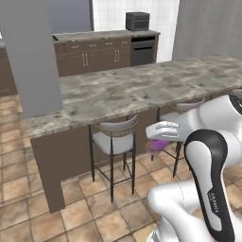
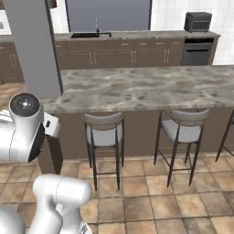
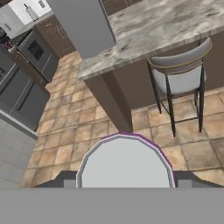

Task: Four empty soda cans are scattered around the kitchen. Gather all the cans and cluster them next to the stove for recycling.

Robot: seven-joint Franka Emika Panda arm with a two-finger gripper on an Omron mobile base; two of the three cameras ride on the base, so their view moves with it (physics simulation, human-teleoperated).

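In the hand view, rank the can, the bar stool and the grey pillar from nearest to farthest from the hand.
1. Pink-purple can, in the hand, bottom centre.
2. Bar stool, right, at the island counter.
3. Grey pillar, top, behind the counter's end.

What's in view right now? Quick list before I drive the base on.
soda can: one, pink-purple with a grey top, between the tool's fingers, off the floor
bar stools: several, grey seats on dark legs, along the island's near side
island counter: one, grey marble top on a brown base
grey pillar: one, at the island's left end
back cabinets: brown row with a sink
toaster oven: one, dark, on the back counter's right end
built-in appliance: one, dark, under the toaster oven
floor: tan tiles
tool: one, dark fingers, shut on the soda can
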